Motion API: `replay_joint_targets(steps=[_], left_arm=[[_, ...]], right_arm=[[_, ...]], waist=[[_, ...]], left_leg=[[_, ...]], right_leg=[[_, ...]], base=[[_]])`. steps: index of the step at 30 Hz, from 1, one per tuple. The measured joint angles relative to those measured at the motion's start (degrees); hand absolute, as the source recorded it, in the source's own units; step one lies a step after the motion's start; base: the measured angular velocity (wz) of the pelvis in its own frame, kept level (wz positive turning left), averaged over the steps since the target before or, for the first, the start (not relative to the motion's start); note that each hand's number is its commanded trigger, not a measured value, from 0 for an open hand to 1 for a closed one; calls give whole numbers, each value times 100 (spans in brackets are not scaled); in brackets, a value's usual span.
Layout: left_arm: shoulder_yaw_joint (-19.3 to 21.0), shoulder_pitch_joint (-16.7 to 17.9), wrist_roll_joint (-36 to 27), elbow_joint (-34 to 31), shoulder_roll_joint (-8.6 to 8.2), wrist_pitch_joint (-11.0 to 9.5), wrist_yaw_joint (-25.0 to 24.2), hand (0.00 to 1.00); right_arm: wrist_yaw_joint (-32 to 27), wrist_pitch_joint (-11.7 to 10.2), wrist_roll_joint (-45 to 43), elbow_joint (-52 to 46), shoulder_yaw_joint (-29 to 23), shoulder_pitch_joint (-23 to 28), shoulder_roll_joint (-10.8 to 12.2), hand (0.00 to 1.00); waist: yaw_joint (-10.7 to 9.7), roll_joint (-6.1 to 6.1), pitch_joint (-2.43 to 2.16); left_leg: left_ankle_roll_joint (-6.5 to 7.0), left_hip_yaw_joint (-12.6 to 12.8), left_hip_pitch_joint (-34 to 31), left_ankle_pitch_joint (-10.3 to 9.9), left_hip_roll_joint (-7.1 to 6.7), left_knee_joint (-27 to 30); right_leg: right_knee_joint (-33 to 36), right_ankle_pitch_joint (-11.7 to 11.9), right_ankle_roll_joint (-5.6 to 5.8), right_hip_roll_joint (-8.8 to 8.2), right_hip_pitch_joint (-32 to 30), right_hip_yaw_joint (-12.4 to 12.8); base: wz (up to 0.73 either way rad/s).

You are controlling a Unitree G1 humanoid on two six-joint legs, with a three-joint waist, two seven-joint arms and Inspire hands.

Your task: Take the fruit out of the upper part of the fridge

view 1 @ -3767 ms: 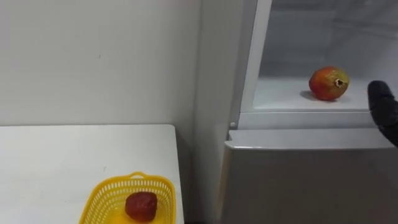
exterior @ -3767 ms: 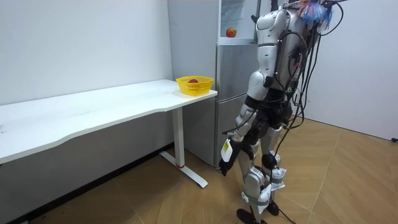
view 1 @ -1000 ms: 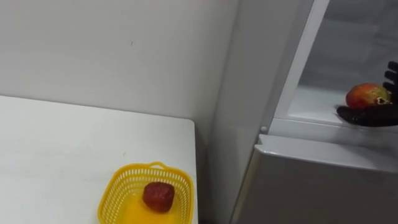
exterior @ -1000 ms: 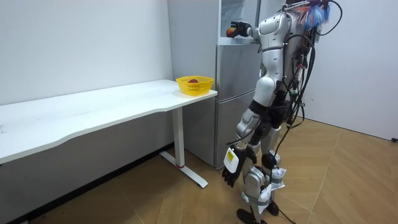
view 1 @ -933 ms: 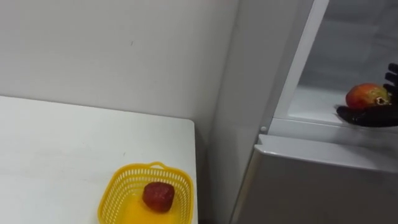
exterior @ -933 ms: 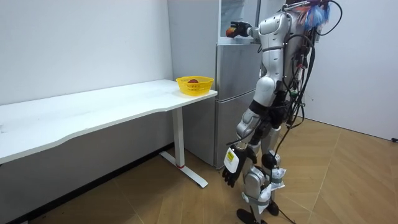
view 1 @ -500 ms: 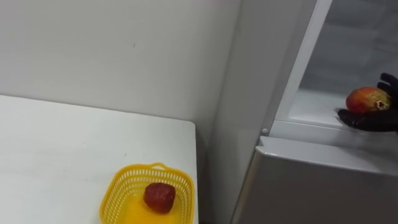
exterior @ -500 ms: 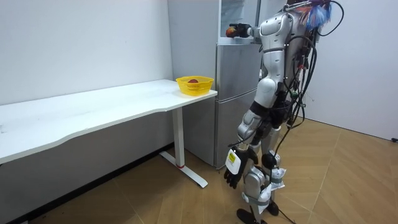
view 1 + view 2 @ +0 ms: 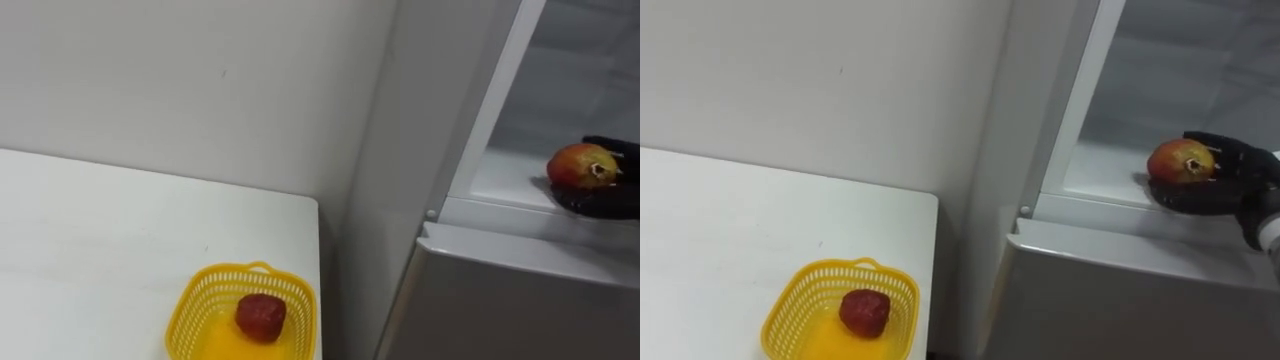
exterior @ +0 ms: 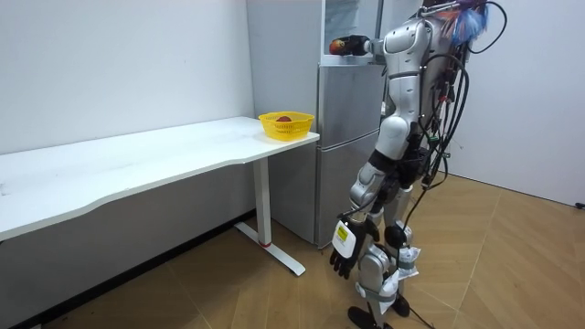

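Observation:
A red and green fruit point(image 9: 578, 164) rests at the front edge of the upper fridge shelf point(image 9: 505, 182). My right hand point(image 9: 1228, 180) comes in from the right, cupping the fruit from below and behind with its fingers curled round it. In the room view I stand in front of the fridge point(image 10: 340, 137), right arm raised to the open upper compartment. My left hand point(image 10: 342, 259) hangs by my leg, fingers relaxed.
A yellow basket point(image 9: 196, 302) holding a dark red fruit point(image 9: 260, 317) sits on the white table point(image 9: 100, 230) near the corner nearest the fridge. The shut lower fridge door point(image 9: 500, 300) lies below the shelf. A white wall stands behind the table.
My right hand has closed round the fruit and drawn it slightly toward the shelf's front edge. The view has shifted a little to the left.

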Motion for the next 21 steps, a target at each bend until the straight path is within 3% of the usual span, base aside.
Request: replay_joint_targets(steps=[21], left_arm=[[-10, -71, -14, 1, 5, 19, 0, 0]], right_arm=[[23, -1, 60, 157, -29, -257, -24, 100]], waist=[[14, 38, 27]], left_leg=[[0, -54, -4, 0, -8, -5]], right_leg=[[-7, -1, 1, -3, 9, -9]], base=[[0]])
